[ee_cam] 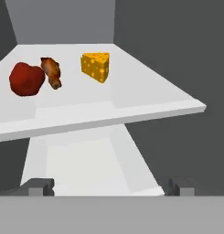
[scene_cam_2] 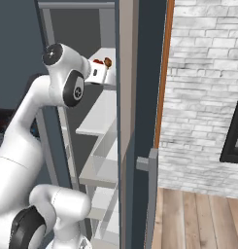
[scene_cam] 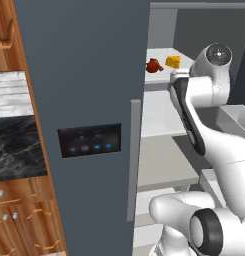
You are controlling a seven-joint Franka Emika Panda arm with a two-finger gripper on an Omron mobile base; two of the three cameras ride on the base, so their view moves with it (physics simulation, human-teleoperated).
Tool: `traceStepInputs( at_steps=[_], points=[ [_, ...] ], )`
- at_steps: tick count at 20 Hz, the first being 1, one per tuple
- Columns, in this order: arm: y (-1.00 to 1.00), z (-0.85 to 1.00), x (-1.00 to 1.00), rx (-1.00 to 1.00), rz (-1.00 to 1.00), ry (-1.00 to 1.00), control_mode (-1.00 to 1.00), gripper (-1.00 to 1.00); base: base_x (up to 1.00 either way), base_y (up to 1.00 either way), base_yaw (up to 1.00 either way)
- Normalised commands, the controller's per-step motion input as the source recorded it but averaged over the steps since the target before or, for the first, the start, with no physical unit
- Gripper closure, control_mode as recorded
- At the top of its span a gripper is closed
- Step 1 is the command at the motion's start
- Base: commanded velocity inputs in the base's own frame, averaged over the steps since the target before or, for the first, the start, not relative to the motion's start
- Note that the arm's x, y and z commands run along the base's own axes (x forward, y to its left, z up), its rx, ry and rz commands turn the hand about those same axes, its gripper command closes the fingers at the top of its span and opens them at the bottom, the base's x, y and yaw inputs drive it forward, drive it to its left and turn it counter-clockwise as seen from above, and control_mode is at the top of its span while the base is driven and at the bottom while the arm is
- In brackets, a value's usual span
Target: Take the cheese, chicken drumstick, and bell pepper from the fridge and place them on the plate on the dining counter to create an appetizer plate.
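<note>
Here the tool [ee_cam: 109,187], jaws wide apart and empty, faces the fridge shelf [ee_cam: 131,98]; reaching for the cheese [ee_cam: 96,66] risks nudging the chicken drumstick [ee_cam: 51,71] against the bell pepper [ee_cam: 26,78].

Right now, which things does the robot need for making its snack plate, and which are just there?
Needed:
- cheese, on the upper fridge shelf
- chicken drumstick, next to the bell pepper
- bell pepper, same shelf
- fridge, door open
- gripper, open, holding nothing

Just there:
- wooden drawers
- brick wall
- wooden floor
</note>
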Motion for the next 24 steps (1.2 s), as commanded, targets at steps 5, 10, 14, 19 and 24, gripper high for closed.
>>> traceStepInputs(
  at_steps=[5,10,14,19,24],
  points=[
    [-0.07,0.02,0.7,0.02,0.0,0.0,-1.0,-1.0,0.0,0.0,0.0],
    [-0.18,0.0,0.59,0.02,0.0,0.0,-1.0,-1.0,0.0,0.0,0.0],
    [-0.34,0.0,0.54,0.01,0.0,0.0,-1.0,-1.0,0.0,0.0,0.0],
    [-0.13,0.0,0.58,0.01,0.0,0.0,-1.0,-1.0,0.0,0.0,0.0],
    [-0.05,0.0,0.54,0.0,0.0,0.0,-1.0,-1.0,0.0,0.0,0.0]
  ],
)
